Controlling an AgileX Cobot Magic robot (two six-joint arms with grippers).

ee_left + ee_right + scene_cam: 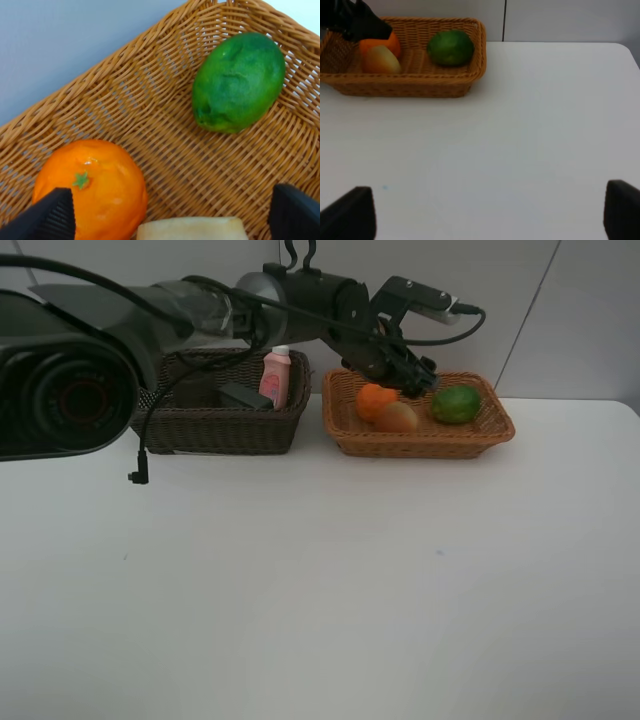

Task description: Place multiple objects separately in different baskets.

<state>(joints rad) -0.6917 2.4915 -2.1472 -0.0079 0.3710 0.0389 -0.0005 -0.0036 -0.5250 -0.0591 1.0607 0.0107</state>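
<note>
A: Where are the fruits located?

B: Three fruits are held in the light tan basket [420, 445]. The orange [375, 400] is set toward the end nearest the dark basket, with the peach [397, 417] touching it on the table side. The green fruit [456, 404] is laid toward the far end, apart from the other two. The same layout is confirmed by the right wrist view: orange [379, 44], peach [380, 61] and green fruit [450, 47] inside the basket [420, 82].

A: And the bottle?

B: The pink bottle [275, 377] with its white cap is seen upright in the dark brown basket [225, 428]. A black box [245, 396] is lying tilted beside it. The two baskets are placed side by side at the back of the white table [320, 580], close together.

A: What is the state of the left gripper?

B: The left gripper [418, 380] is positioned above the tan basket, over the orange and peach. In its wrist view the fingers [50, 217] are spread wide and nothing is gripped; the orange [92, 187], a pale part of the peach [192, 229] and the green fruit [239, 82] are visible between them.

A: The right gripper?

B: The right gripper [490, 212] is held over bare table [520, 140], fingers [347, 215] parted, nothing grasped.
</note>
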